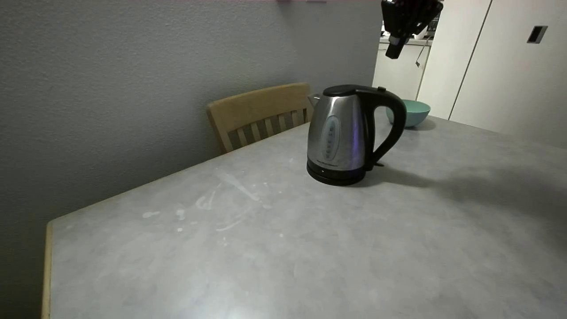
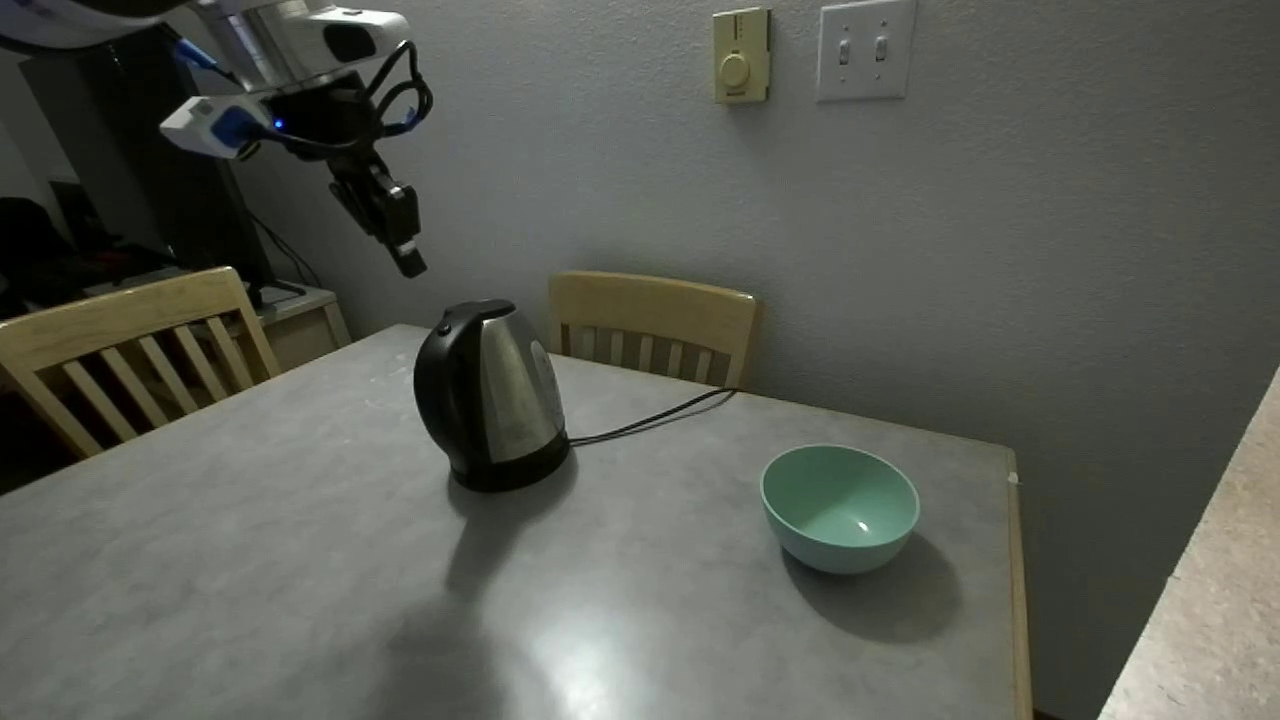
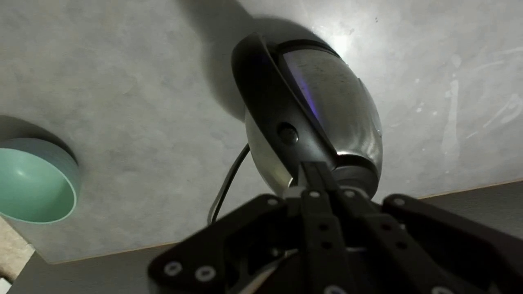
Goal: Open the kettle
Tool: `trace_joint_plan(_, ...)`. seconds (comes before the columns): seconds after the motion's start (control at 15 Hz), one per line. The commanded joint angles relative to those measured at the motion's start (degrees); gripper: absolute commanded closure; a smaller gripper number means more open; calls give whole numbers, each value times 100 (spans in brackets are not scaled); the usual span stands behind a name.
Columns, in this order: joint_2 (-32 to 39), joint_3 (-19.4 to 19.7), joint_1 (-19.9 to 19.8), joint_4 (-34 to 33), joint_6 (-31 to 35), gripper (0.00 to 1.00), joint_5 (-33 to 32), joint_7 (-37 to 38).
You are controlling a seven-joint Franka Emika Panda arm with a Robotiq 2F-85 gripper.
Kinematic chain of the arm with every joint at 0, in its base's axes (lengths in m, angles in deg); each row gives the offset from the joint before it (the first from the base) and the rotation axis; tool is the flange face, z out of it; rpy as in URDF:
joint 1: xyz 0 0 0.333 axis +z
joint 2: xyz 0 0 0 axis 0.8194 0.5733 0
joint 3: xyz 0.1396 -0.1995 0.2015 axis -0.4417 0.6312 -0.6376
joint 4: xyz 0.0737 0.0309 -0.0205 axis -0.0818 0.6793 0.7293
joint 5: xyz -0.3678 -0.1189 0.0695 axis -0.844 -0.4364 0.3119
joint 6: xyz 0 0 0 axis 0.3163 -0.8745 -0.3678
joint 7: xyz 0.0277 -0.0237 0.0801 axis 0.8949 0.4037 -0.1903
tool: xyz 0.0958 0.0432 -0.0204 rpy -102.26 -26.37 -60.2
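The kettle is brushed steel with a black looped handle and black base. It stands upright on the table in both exterior views (image 1: 330, 128) (image 2: 520, 395) and below me in the wrist view (image 3: 335, 90). Its black lid (image 1: 340, 90) lies flat and closed; the lid is partly hidden by my fingers in the wrist view. A round black button (image 3: 288, 133) sits on top of the handle (image 1: 395, 119). My gripper (image 2: 408, 260) is above the kettle, apart from it, pointing down. It also shows in an exterior view (image 1: 394, 51). Its fingertips (image 3: 314, 166) are together with nothing between them.
A green bowl (image 2: 840, 510) stands on the grey table (image 2: 250, 540) near one corner. A black cord (image 2: 655, 420) runs from the kettle base to the table edge. A wooden chair (image 2: 655, 300) stands between the table and the grey wall (image 2: 1100, 250); another chair (image 2: 130, 345) stands farther along.
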Motion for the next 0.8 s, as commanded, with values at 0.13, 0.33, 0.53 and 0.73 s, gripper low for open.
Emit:
trace_joint_plan(0.13, 5, 180, 83, -127, -80, 100, 118, 89)
trace_joint_plan(0.33, 278, 249, 71, -378, -234, 100, 155, 94)
trace_joint_plan(0.53, 639, 284, 80, -699, -433, 100, 327, -53)
trace_joint_plan(0.73, 1137, 267, 124, -1089, -757, 100, 429, -63)
